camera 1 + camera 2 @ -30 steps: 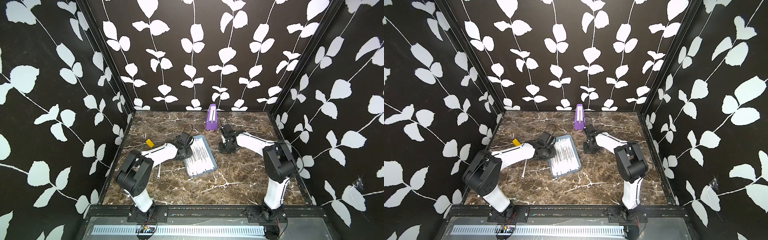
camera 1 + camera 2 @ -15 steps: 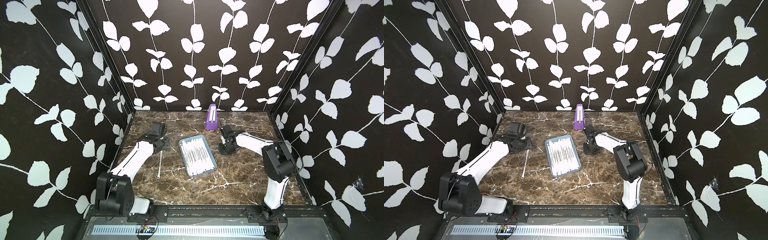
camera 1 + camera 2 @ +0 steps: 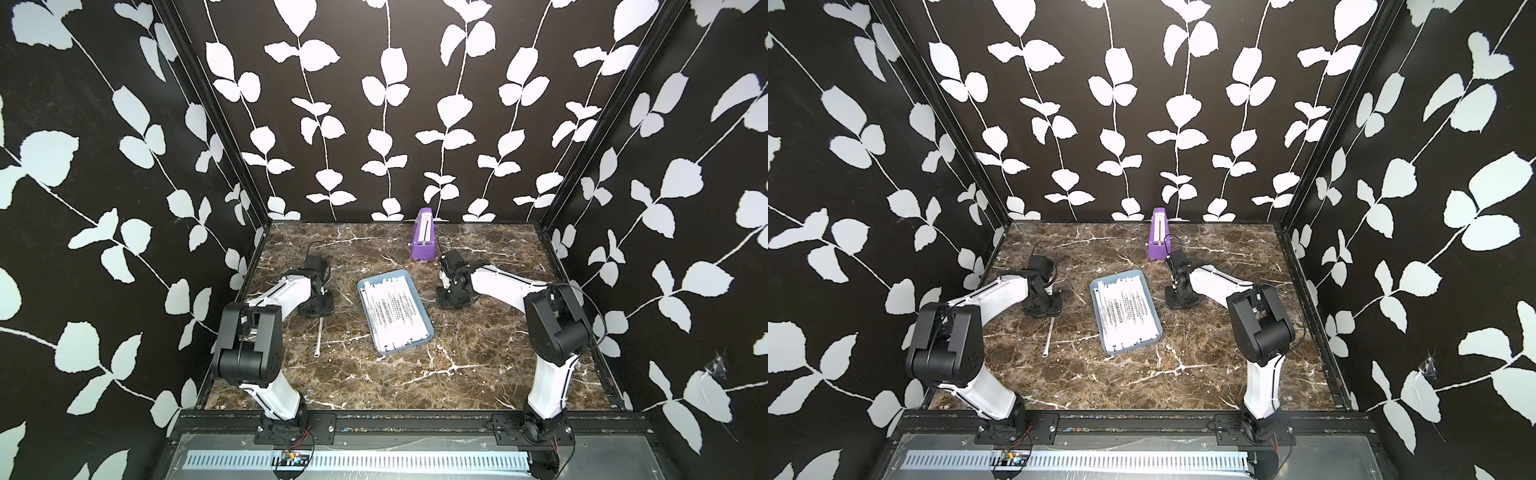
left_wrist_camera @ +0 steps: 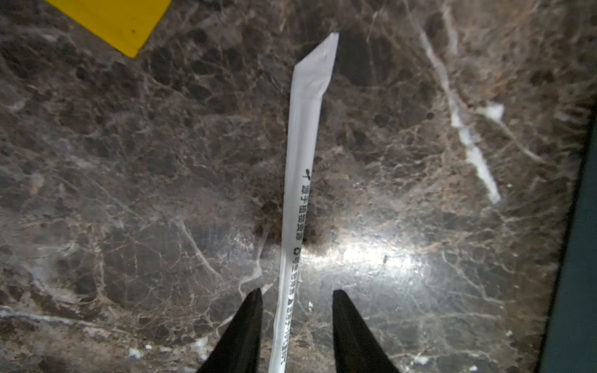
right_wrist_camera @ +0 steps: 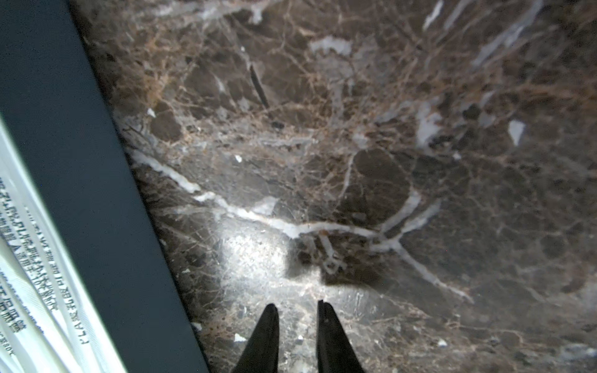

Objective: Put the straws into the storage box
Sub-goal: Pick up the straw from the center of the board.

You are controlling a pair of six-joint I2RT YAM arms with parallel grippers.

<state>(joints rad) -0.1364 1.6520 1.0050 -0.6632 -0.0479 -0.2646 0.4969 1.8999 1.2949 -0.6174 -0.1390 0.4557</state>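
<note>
The storage box (image 3: 427,337) (image 3: 1158,334) is a shallow light-blue tray mid-table, and several white printed straws (image 3: 392,316) (image 3: 1125,316) lie in it. One loose straw (image 3: 319,337) (image 3: 1049,337) lies on the marble to its left. My left gripper (image 3: 318,308) (image 3: 1042,308) points down over that straw's far end. In the left wrist view the left gripper (image 4: 295,292) is open and the straw (image 4: 298,181) runs between its fingers, nearer one of them. To the right of the box, my right gripper (image 3: 453,297) (image 5: 297,306) stands just above the marble. A narrow gap shows between its jaws, with nothing in it.
A tall purple wedge-shaped object (image 3: 424,239) (image 3: 1158,239) stands at the back, just behind the right arm. A flat yellow piece (image 4: 109,19) lies past the loose straw's tip. The box's rim (image 5: 80,161) runs close beside the right gripper.
The left arm swung left, away from the box's left edge, and now stands over the loose straw's far end. The right arm has barely moved.
</note>
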